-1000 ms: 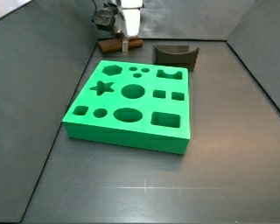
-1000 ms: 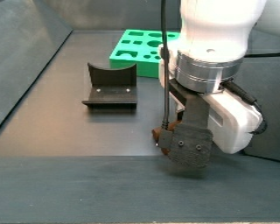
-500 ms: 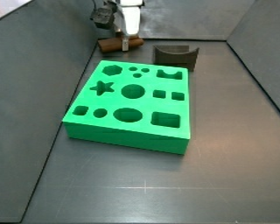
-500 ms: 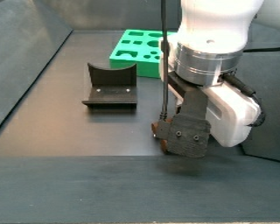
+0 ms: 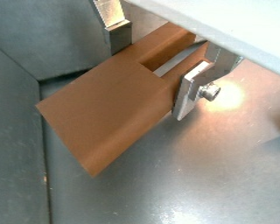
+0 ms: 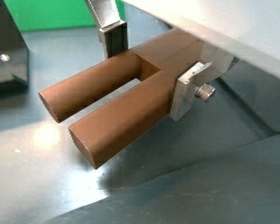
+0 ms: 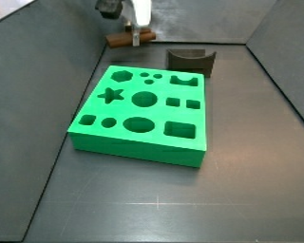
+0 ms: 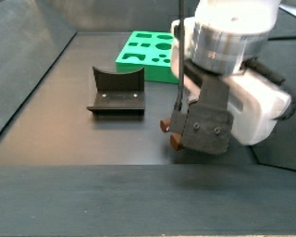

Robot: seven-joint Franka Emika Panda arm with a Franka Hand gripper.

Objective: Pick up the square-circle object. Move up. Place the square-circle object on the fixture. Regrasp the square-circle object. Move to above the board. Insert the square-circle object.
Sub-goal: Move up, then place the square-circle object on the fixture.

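Your end effector [image 6: 149, 63] is clamped on the square-circle object [image 6: 113, 109], held clear of the floor beyond the board [image 7: 142, 109]; watch that it doesn't tilt in the grip and meet the fixture [image 8: 116, 90] skewed.

The arm's last link [image 8: 231, 42] is a fat white cylinder with a silver-grey ribbed band and a black ring beneath it, filling the upper right of a side view. A white rounded housing [image 8: 265, 104] juts out beside it, and below hangs a dark grey textured block [image 8: 210, 131]. A thin black cable [image 8: 178, 37] drops along the cylinder's edge. The gripper [image 6: 152, 54] sits at the upper centre of both wrist views; its fingers [image 6: 192, 87] are flat silver plates, one carrying a hex-head screw [image 6: 203, 88], under a white underside [image 6: 241, 26]
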